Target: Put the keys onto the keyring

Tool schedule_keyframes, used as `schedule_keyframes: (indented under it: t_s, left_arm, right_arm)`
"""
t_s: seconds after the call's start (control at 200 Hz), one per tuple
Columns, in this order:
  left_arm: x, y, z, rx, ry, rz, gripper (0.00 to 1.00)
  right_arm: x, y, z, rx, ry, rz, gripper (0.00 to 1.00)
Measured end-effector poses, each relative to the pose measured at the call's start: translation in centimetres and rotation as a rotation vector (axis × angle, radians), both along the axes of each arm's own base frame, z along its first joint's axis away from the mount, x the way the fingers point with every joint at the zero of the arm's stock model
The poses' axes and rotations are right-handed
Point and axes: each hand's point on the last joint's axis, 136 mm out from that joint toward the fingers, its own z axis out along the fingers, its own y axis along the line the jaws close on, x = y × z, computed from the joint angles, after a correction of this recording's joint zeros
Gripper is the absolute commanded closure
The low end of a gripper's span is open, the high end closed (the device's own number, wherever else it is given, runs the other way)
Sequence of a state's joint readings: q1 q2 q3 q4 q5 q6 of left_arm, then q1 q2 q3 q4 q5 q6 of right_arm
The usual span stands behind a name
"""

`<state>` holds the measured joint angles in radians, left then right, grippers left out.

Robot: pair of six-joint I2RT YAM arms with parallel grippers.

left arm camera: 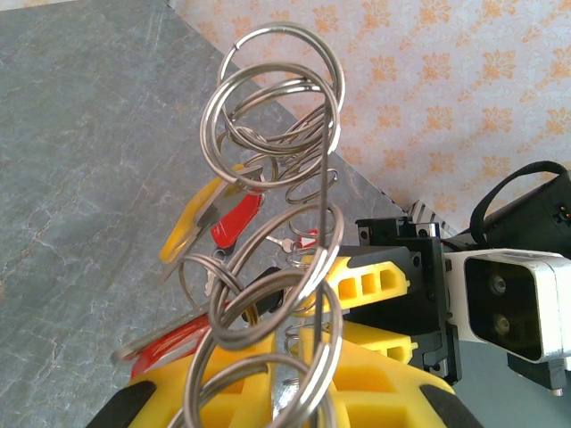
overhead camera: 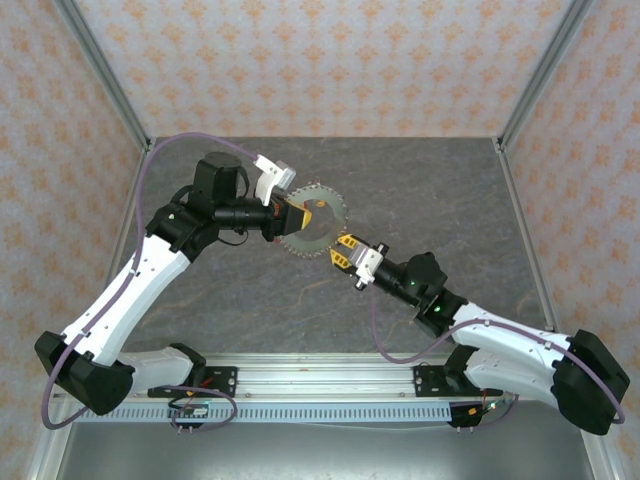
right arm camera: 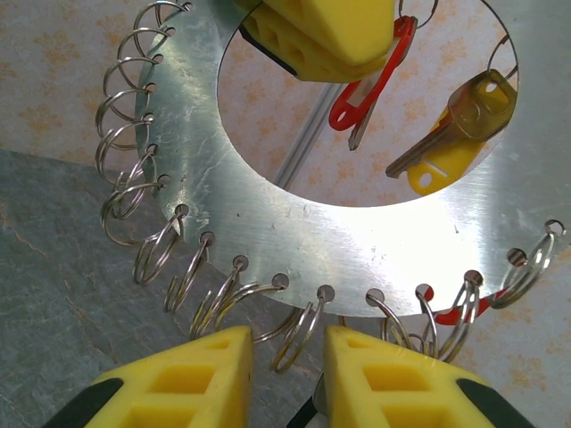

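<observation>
- Keyring (right arm camera: 294, 232): I read it as a flat metal disc with a large centre hole. It is held in the air over the middle of the desk (overhead camera: 250, 300).
- On my feed, small rings (right arm camera: 143, 214) hang from holes all along its outer rim.
- I have the left end effector (overhead camera: 303, 215) clamped on the keyring's left side. On the right wrist camera I see one of its yellow fingers lying at the edge of the centre hole.
- I see the right end effector (right arm camera: 287, 348) just beside the opposite rim, jaws narrowly apart. A few of the small rings dangle over the gap. I cannot tell whether either finger touches them.
- Through the centre hole I see a key (right arm camera: 455, 125) with a yellow head, hanging tilted. A red tag (right arm camera: 370, 80) sits just beside the left finger.
- More red shows behind the rim at the lower right of the right wrist camera. I cannot make out what it is.
- From the left wrist camera I get the disc edge-on as a thin line, with the small rings stacked along it. The right end effector is close behind.
</observation>
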<state>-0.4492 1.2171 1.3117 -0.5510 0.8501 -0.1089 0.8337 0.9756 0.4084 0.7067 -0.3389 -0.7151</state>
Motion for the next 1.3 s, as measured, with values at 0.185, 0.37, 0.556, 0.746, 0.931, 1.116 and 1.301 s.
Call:
schedule_keyframes:
  t_s: [0.185,0.37,0.556,0.746,0.931,1.116,1.301]
  left_arm:
    - [0.0,0.0,0.0,-0.002,0.006,0.003,1.00]
    - [0.0,0.0,0.0,-0.002,0.006,0.003,1.00]
    - [0.0,0.0,0.0,-0.002,0.006,0.003,1.00]
    - [0.0,0.0,0.0,-0.005,0.013,0.006,1.00]
    - [-0.1,0.1,0.0,-0.008,0.016,0.010,1.00]
    - [0.2,0.6,-0.3,-0.006,0.016,0.061,1.00]
    - [1.3,0.9,-2.1,-0.024,0.075,0.147,0.96]
  right_arm:
    - [0.1,-0.1,0.1,0.002,-0.001,-0.010,0.78]
    - [0.5,-0.2,0.0,0.003,-0.001,-0.030,0.81]
    - [1.0,-0.3,-0.3,-0.003,0.002,-0.052,0.83]
    - [1.1,-0.3,-0.3,-0.001,-0.002,-0.060,0.90]
    - [1.3,-0.4,-0.1,0.006,-0.003,-0.070,1.00]
    - [1.3,-0.4,-0.1,0.010,-0.001,-0.076,1.00]
    - [1.4,-0.5,-0.5,0.016,0.038,-0.081,1.00]
